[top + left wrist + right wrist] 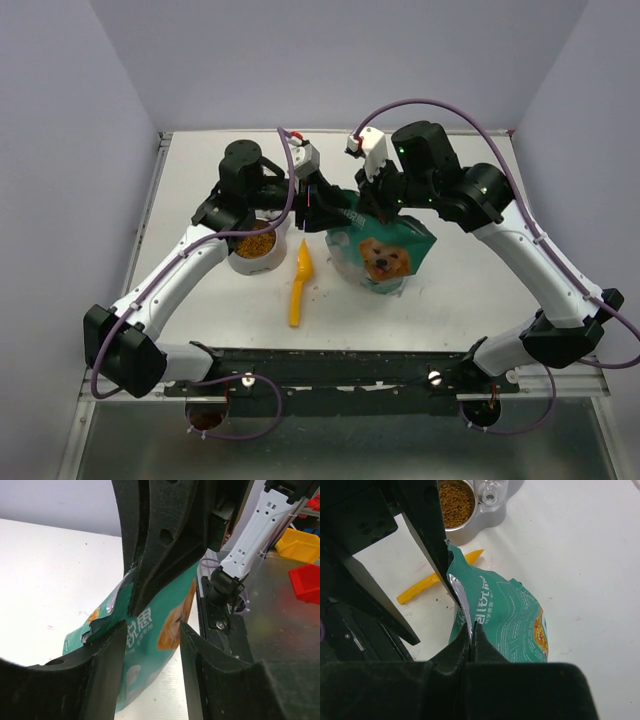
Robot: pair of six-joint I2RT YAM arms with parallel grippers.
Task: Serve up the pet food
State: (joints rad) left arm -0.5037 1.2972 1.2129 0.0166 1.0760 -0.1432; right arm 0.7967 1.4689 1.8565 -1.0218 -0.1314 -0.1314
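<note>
The right gripper (471, 627) pinches the torn foil lip of the teal dog-food bag (505, 615), its jaws pressed tight on it. The left gripper (152, 628) stands parted, with the bag's upper edge between its fingers and not gripped. The kibble (455, 502) lies in the steel bowl (487, 520), ahead of the right jaws and past the orange scoop (420, 587). The pellets look light, loose and likely to scatter, so they are best carried by scoop or bowl, never pinched.

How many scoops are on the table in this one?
1. The orange scoop lies flat between the bowl holding kibble and the teal bag. Another could lie hidden under the bag.
</note>
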